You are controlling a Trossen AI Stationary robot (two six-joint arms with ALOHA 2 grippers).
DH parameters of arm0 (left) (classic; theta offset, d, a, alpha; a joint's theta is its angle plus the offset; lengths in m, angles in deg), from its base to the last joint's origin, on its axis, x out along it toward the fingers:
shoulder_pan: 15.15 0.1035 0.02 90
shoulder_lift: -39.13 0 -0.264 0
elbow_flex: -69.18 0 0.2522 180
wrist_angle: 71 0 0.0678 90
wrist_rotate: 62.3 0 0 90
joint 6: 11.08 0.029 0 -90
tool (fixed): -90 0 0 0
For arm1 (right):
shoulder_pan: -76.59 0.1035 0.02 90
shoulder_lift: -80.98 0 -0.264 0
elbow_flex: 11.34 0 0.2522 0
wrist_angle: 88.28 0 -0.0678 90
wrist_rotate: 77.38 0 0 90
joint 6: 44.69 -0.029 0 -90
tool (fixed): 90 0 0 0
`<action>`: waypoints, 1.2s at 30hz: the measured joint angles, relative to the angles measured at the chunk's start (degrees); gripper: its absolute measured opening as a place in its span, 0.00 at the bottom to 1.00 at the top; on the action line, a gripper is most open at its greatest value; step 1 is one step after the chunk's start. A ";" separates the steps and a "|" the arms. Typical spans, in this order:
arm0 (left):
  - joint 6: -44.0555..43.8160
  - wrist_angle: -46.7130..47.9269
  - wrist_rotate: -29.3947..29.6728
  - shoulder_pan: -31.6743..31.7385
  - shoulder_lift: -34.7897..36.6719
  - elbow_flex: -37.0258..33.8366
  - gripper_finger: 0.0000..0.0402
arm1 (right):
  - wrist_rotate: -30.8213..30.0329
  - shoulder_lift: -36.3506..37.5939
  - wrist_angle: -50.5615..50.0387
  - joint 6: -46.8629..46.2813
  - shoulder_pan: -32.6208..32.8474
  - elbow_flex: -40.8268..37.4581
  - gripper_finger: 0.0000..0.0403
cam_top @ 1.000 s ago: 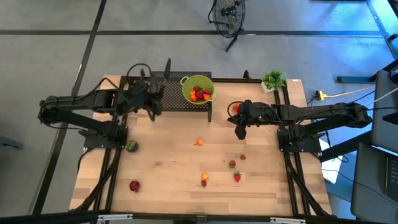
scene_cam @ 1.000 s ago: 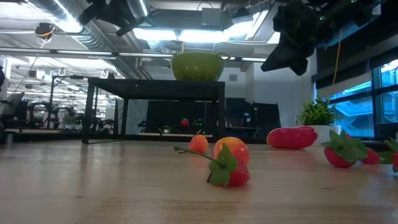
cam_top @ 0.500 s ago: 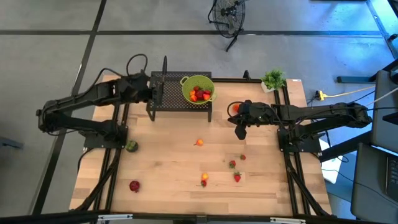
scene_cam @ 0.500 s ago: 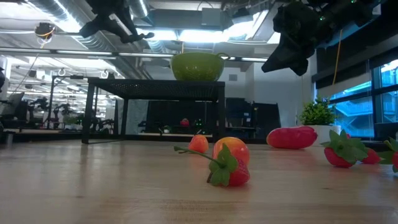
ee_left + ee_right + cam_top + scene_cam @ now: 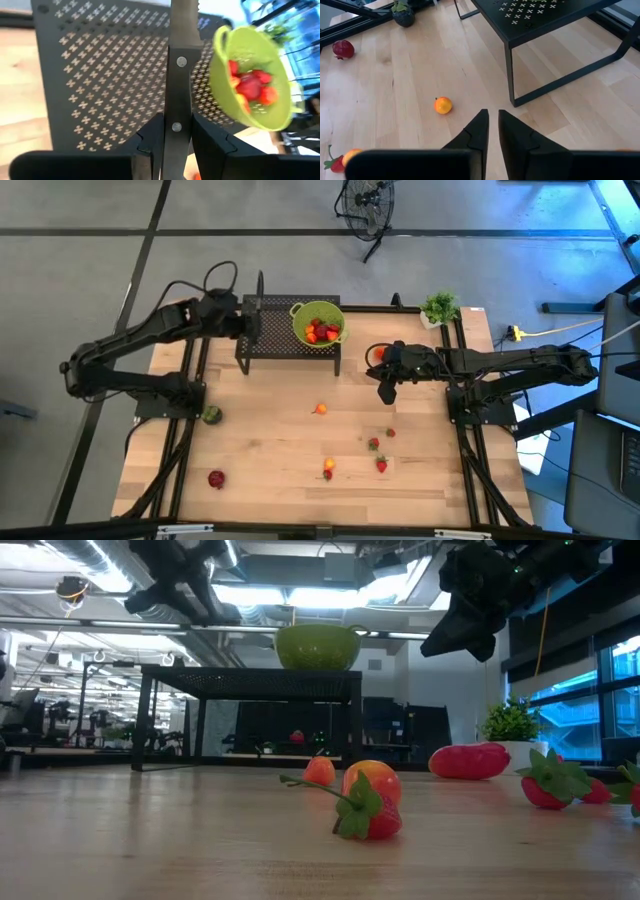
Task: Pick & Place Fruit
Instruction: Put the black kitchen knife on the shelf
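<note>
While the left gripper (image 5: 177,135) is gripping the black handle of a knife (image 5: 179,60) between its fingers, blade pointing away over the perforated black stand (image 5: 290,338), the right gripper (image 5: 386,393) is hanging above the table (image 5: 270,430) with its fingers nearly touching and nothing between them. Fruit is lying in several lots. Red pieces are sitting in the lime-green bowl (image 5: 318,323) on the stand, at about three o'clock from the left gripper in the high view. A glossy red oblong piece (image 5: 376,354) is resting just beside the right gripper, at roughly eleven o'clock. An orange-yellow piece (image 5: 319,409) is lying at about eight o'clock from the right gripper; strawberries (image 5: 381,465) and another small cluster (image 5: 328,468) are lying at about six to seven o'clock, nearer the table's front edge. A dark green round piece (image 5: 211,415) and a dark red piece (image 5: 216,478) are lying well apart, by the left arm's base.
</note>
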 joint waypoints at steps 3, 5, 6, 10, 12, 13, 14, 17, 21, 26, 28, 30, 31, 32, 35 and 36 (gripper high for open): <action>0.00 0.47 -2.40 1.52 -2.06 0.00 0.22 | 0.00 0.00 0.00 -0.02 0.00 0.00 0.11; -0.01 0.43 -4.76 2.45 -3.27 0.00 0.22 | 0.00 0.00 0.02 -0.04 0.02 0.00 0.09; 0.00 0.43 -5.77 2.92 -3.94 0.00 0.22 | 0.00 0.00 0.00 -0.04 0.01 0.00 0.09; -0.02 0.45 -9.21 4.42 -6.69 0.00 0.21 | 0.00 0.00 0.02 -0.13 0.00 0.00 0.07; -0.22 0.45 -10.44 5.17 -7.97 0.00 0.21 | 0.00 0.00 0.02 -0.16 0.00 0.00 0.05; -0.21 0.45 -10.73 5.50 -8.57 0.00 0.21 | 0.00 0.00 0.02 -0.15 0.00 0.00 0.05; -0.06 0.45 -10.93 5.86 -9.09 0.00 0.22 | 0.00 0.00 0.02 -0.15 0.00 0.00 0.04; 0.04 0.47 -11.29 6.88 -10.22 0.00 0.22 | 0.00 0.00 0.02 -0.42 0.00 0.00 0.03; 0.03 1.05 -11.29 7.77 -11.30 0.00 0.22 | 0.00 0.00 0.02 -1.27 0.00 0.00 0.02; 0.07 3.24 -11.00 8.40 -12.82 0.00 0.22 | 0.00 0.00 0.02 -1.27 0.00 0.00 0.04; 0.10 3.75 -10.87 8.65 -13.39 0.00 0.22 | 0.00 0.00 0.02 -1.27 0.01 0.00 0.06; 0.09 3.79 -10.86 8.85 -13.73 0.00 0.22 | 0.00 0.00 0.02 -1.27 0.02 0.00 0.07; 0.08 3.75 -10.86 8.85 -13.84 0.00 0.22 | 0.00 0.00 0.02 -1.27 0.00 0.00 0.07; 0.07 3.75 -10.89 8.85 -13.97 0.00 0.22 | 0.00 0.00 0.02 -1.27 0.00 0.00 0.08; -0.26 3.89 -11.40 8.83 -14.24 0.00 0.22 | 0.00 0.00 0.02 -1.25 0.02 0.00 0.09; -0.61 4.09 -11.59 8.85 -14.27 0.00 0.22 | 0.00 0.00 0.02 -1.25 0.02 0.00 0.09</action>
